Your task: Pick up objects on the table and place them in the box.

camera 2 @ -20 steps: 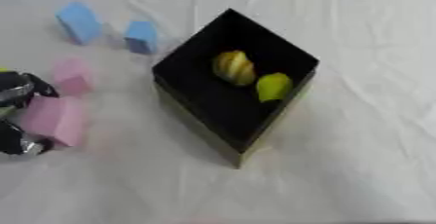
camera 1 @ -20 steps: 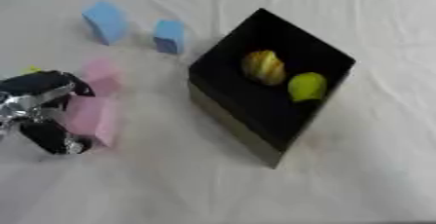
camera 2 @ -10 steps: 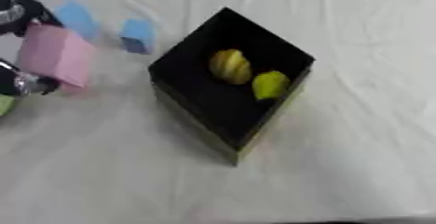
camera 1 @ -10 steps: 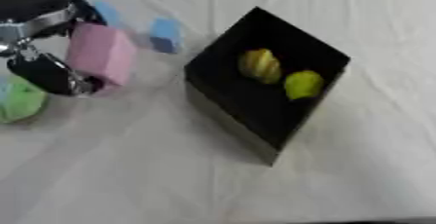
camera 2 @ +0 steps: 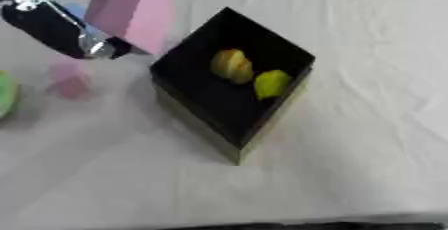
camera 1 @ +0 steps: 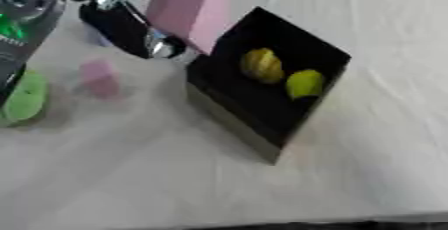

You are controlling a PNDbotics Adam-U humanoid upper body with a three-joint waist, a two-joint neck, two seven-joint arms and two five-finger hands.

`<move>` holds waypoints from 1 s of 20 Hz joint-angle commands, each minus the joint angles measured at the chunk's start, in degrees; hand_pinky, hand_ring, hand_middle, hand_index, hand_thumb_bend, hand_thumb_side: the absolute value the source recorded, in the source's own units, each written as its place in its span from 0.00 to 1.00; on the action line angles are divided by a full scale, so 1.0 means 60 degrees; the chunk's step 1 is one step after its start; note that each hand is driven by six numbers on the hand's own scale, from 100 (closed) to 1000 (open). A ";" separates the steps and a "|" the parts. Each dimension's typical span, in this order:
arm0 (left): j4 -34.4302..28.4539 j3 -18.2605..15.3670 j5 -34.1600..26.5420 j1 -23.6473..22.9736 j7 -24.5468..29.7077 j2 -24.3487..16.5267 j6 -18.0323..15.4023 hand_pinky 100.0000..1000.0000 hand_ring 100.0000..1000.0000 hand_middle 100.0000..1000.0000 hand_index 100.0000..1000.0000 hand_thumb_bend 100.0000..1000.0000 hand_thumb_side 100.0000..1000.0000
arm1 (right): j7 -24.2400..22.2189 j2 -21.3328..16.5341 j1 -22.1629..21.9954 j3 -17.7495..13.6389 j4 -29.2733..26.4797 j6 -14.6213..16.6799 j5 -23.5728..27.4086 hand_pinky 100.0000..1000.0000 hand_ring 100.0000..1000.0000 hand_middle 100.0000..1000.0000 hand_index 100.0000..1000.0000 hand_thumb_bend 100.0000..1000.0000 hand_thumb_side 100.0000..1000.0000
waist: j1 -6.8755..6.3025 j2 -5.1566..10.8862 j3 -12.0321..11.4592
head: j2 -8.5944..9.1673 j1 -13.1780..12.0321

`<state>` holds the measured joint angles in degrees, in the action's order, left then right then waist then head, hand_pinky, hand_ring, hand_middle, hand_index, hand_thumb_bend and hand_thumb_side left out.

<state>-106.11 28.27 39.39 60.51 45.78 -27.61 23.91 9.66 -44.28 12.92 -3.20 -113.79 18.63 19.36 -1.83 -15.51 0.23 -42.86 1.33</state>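
**A:** Pink block (camera 1: 186,8): you have it pinched in the left hand (camera 1: 131,29), fingers curled against its side, lifted above the table (camera 1: 385,49) and hanging by the far-left rim of the box (camera 1: 262,119). It isn't over the opening yet.

**B:** So what's the danger?

**A:** Let go now and I'd expect it to catch that rim and tumble back outside. It's a tall block too, so it could tip as it drops.

**B:** And inside the box?

**A:** A croissant and a green fruit (camera 1: 304,83) sit at the far side. Land on them and the block may lean or roll them. Aim for the bare near half.

**B:** Anything else?

**A:** A small pink block (camera 1: 100,77) and a green thing (camera 1: 24,95) lie on the table below your arm; sweep low and you could knock them. The right hand isn't visible.
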 commanded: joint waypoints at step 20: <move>0.4702 0.0421 0.2097 -0.0024 -0.0996 0.3600 -0.0487 0.75 0.72 0.69 0.77 0.20 0.00 | -0.0262 -0.0033 0.0335 0.0009 -0.0134 -0.0177 0.0188 0.86 0.81 0.54 0.75 0.00 0.49 | 0.0083 0.0149 0.0238 | 0.0181 -0.0469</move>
<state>-78.06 30.84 51.90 59.54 40.17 -6.40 21.29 8.12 -43.50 14.32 -2.75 -113.79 17.65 20.27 -1.80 -15.54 1.59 -42.27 -1.22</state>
